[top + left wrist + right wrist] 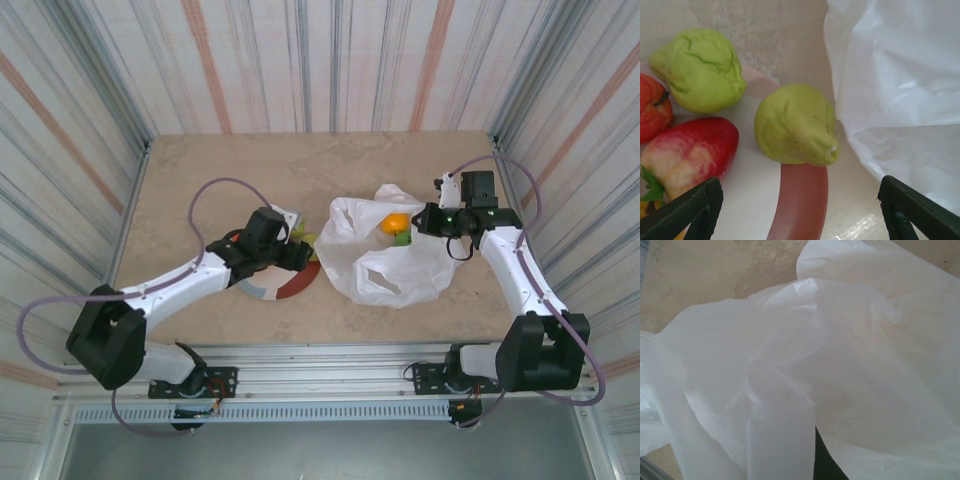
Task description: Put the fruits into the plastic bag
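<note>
While the left pincer (799,192) hangs low over the plate (802,205), its fingers stand wide apart with nothing gripped. Just ahead of the gap, a yellow-green pear-shaped fruit (795,125) lies on the plate's maroon rim, roughly centred between the fingers.

Near left: red-and-pale fruit (690,155), close to the left finger. Left edge: a red fruit (652,107). Further back: a lumpy green fruit (697,70). All sit on the plate.

To the right, the plastic bag (900,90) lies just beside the plate rim. In the top view it sits mid-surface (200,170), with an orange fruit (397,222) and a small green one (403,238) showing at its mouth.

At the bag's far right edge sits the right pincer (437,220), fully closed. Film drapes across its finger in the wrist view, so it appears to pinch the bag rim and hold the mouth up.

Risks, as judged:
- The pear shape is tapered and on a sloping rim. An off-centre close could squirt it off the plate.
- The left finger may nudge the red-and-pale fruit on descent.
- The film is thin. If the right pinch slips, the mouth collapses and a dropped fruit lands on top of the bag, not inside.
- A low carry toward the bag could snag its near wall and drag it.
</note>
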Controlling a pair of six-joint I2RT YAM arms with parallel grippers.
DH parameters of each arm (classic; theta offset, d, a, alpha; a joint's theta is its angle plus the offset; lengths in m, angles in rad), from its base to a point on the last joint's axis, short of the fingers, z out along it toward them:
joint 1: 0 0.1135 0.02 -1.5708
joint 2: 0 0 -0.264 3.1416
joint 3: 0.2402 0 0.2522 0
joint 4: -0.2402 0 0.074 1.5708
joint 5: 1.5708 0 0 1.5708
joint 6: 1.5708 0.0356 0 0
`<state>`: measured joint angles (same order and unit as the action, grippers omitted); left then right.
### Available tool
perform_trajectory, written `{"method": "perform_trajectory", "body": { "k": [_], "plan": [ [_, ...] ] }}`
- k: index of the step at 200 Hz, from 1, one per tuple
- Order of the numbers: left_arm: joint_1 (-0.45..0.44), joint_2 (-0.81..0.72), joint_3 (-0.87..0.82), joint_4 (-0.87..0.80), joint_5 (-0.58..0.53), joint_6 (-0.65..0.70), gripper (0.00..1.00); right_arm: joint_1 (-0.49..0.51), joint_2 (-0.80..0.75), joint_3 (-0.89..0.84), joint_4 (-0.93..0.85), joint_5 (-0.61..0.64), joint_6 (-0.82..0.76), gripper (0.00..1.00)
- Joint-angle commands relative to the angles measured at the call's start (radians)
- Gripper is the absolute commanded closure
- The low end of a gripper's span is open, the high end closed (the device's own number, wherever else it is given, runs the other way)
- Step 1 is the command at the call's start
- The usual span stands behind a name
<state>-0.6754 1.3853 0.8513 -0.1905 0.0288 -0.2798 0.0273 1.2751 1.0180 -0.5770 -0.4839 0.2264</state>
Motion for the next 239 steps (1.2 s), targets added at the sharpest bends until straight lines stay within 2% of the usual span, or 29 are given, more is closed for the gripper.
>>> {"method": "perform_trajectory", "body": {
  "k": [1, 57, 153, 239],
  "plan": [
    [0.0, 0.041, 0.027, -0.035, 0.022, 0.031, 0.15, -0.012, -0.013, 0.002, -0.021, 0.002, -0.025, 1.0],
    [-0.006, 0.123, 0.023, 0.017, 0.025, 0.006, 0.14, -0.014, -0.001, 0.005, -0.018, -0.005, -0.024, 1.0],
    [-0.013, 0.309, 0.139, 0.053, 0.031, 0.004, 0.1, -0.017, -0.007, 0.006, -0.02, -0.006, -0.022, 1.0],
    [-0.013, 0.387, 0.176, 0.112, 0.012, -0.02, 0.1, -0.02, -0.004, 0.017, -0.026, -0.011, -0.025, 1.0]
  ]
}}
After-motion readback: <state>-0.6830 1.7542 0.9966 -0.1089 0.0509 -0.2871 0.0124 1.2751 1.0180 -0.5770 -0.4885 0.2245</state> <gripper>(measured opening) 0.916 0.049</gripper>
